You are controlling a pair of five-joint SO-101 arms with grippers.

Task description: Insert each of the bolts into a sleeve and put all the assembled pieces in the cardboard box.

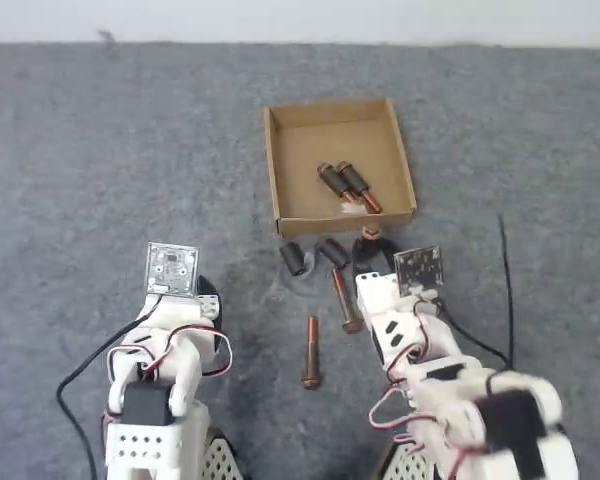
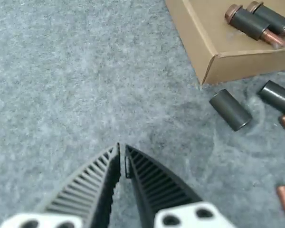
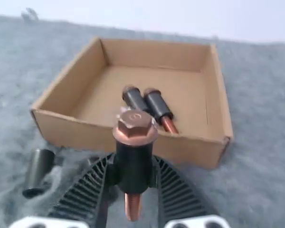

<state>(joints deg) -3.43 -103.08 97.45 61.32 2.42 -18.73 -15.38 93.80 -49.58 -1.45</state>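
My right gripper is shut on a black sleeve with a copper bolt through it, held upright just short of the cardboard box's near wall. In the high view this piece hangs by the box's front right corner. Two assembled pieces lie inside the box. On the carpet in front are two loose sleeves and two bare bolts. My left gripper is shut on nothing, low over the carpet, left of the nearest sleeve.
Grey carpet covers the whole table, with open room left of the box and behind it. A black cable runs along the right arm's side. The left arm stands at the front left.
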